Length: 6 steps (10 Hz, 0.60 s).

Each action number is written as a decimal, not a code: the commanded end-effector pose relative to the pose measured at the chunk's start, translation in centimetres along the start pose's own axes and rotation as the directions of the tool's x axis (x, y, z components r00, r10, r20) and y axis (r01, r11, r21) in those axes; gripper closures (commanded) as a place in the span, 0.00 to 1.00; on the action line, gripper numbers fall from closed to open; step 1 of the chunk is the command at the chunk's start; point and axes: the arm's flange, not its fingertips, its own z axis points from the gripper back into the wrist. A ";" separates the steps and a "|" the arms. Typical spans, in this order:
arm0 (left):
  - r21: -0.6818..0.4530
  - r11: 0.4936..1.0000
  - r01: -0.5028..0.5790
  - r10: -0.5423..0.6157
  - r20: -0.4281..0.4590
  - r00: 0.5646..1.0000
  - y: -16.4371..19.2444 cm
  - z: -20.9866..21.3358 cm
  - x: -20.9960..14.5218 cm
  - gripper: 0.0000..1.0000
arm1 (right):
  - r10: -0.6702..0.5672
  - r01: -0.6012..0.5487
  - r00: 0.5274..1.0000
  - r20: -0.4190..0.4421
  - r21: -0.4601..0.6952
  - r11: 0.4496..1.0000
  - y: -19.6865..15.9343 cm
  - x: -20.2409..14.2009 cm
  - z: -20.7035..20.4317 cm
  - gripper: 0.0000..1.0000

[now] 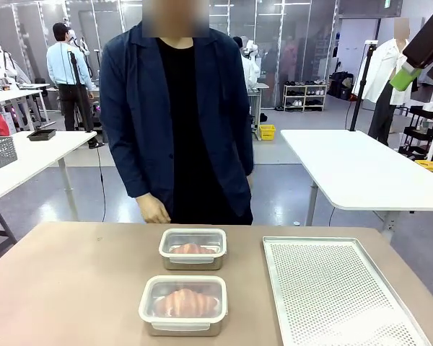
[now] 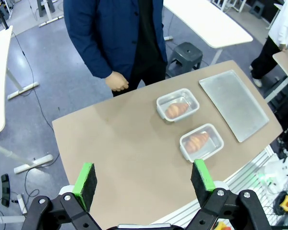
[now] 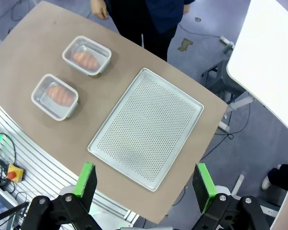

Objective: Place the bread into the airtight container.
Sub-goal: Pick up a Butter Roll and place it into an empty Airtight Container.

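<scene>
Right gripper [image 3: 144,184]: fingers wide apart, holding nothing, high up above the table.
Left gripper [image 2: 144,182]: fingers wide apart too, holding nothing, also high up.
Bread: two croissants. One [image 1: 185,302] lies in the near clear container [image 1: 183,305]. The other [image 1: 192,249] lies in the far clear container [image 1: 193,249].
Lids: both boxes look covered with a clear lid, so the job looks about done. I can't tell if the lids are clicked shut.
How the bread will handle: light, soft and flaky. It would squash or crumble if squeezed hard. Best to hold it gently across the fat middle, not by the thin ends.
How the boxes will handle: stiff and smooth, maybe slippery. Take them by the long sides.
Tray [image 1: 339,295]: a metal baking tray with little holes, bare, just beside the boxes on the robot's right.
Table [image 1: 72,288]: brown and flat.
Person [image 1: 177,115]: stands at the far side, one hand [image 1: 154,210] hanging near the table edge, not touching the boxes.
</scene>
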 end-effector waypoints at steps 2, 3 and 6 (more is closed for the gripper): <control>-0.004 1.000 0.015 -0.015 -0.011 1.000 0.0 0.2 0.1 0.00 | -0.001 0.001 1.000 -0.004 0.000 1.000 0.1 -0.1 0.0 0.00; -0.004 1.000 0.015 -0.015 -0.011 1.000 0.0 0.2 0.1 0.00 | -0.001 0.001 1.000 -0.004 0.000 1.000 0.1 -0.1 0.0 0.00; -0.004 1.000 0.015 -0.015 -0.011 1.000 0.0 0.2 0.1 0.00 | -0.001 0.001 1.000 -0.004 0.000 1.000 0.1 -0.1 0.0 0.00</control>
